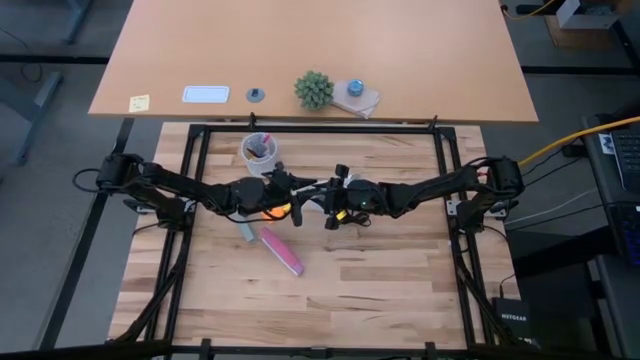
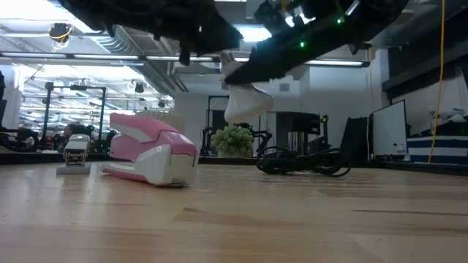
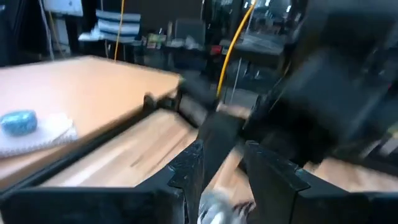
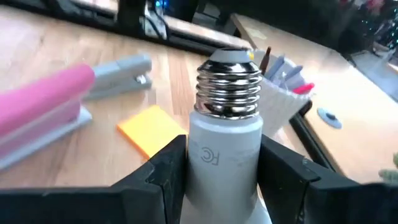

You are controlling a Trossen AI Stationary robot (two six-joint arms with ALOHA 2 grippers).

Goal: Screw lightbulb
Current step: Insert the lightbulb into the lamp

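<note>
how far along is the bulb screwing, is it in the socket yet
Not yet. Done: the right end effector has the lightbulb clamped by its white neck, lifted off the table, screw base bare and pointing outward. In hand: both arms meet above mid-table, the left end effector facing the right arm, gripping nothing. Left: mating the threads and turning the bulb in; no thread is engaged in the right wrist view.

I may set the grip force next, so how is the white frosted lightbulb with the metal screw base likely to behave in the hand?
The white frosted lightbulb with the metal screw base sits between the right hand's fingers by its smooth neck, so it may slip or twist. It is probably light and likely fragile under a hard squeeze. Its rounded shape suggests it would roll if dropped.
</note>
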